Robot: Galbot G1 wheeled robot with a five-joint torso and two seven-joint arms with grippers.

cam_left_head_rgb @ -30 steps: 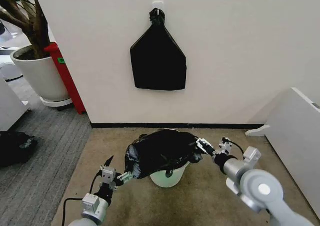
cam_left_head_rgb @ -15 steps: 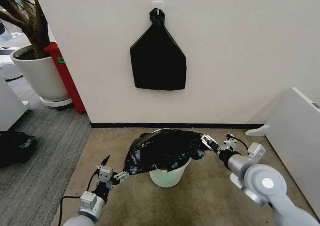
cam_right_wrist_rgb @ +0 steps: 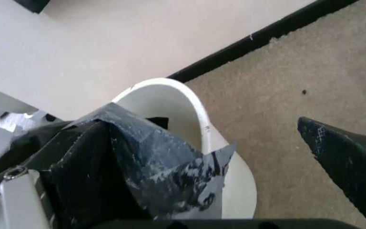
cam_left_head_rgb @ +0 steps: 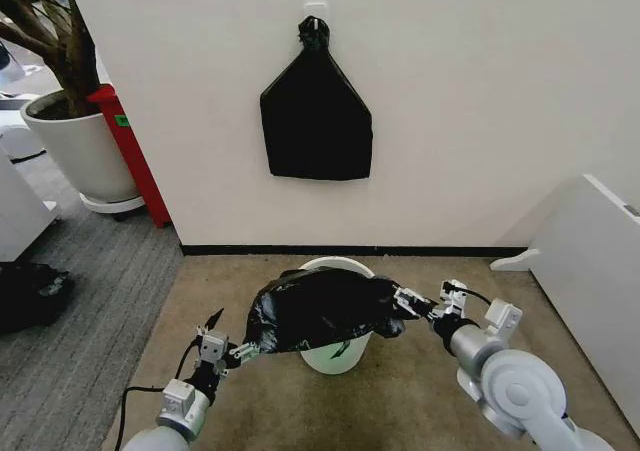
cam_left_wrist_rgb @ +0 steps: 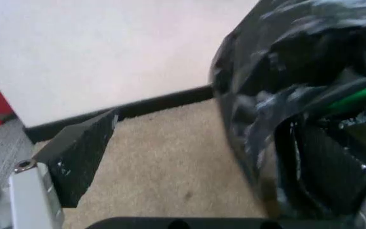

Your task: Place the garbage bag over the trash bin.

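The garbage bag (cam_left_head_rgb: 320, 309) hangs stretched between my two grippers, just over the near side of the trash bin (cam_left_head_rgb: 335, 356). The bin's far rim shows behind the bag. My left gripper (cam_left_head_rgb: 232, 336) is open at the bag's left end. One of its fingers (cam_left_wrist_rgb: 75, 157) is bare and the other is wrapped in the bag (cam_left_wrist_rgb: 285, 95). At the bag's right end my right gripper (cam_left_head_rgb: 428, 293) is also open. Bag plastic (cam_right_wrist_rgb: 138, 162) is draped over one of its fingers, its other finger (cam_right_wrist_rgb: 348, 167) stands free, and the bin (cam_right_wrist_rgb: 234, 191) lies below.
A flat black bundle (cam_left_head_rgb: 316, 121) hangs on the wall behind the bin. A large white plant pot (cam_left_head_rgb: 80, 151) and a red post (cam_left_head_rgb: 130, 151) stand at the back left. A white panel (cam_left_head_rgb: 590, 261) leans at the right. A dark bag (cam_left_head_rgb: 25, 291) lies on the floor at the left.
Both grippers drew the bag back toward me and lower. The bin's far rim, covered a second ago, now shows behind the bag.
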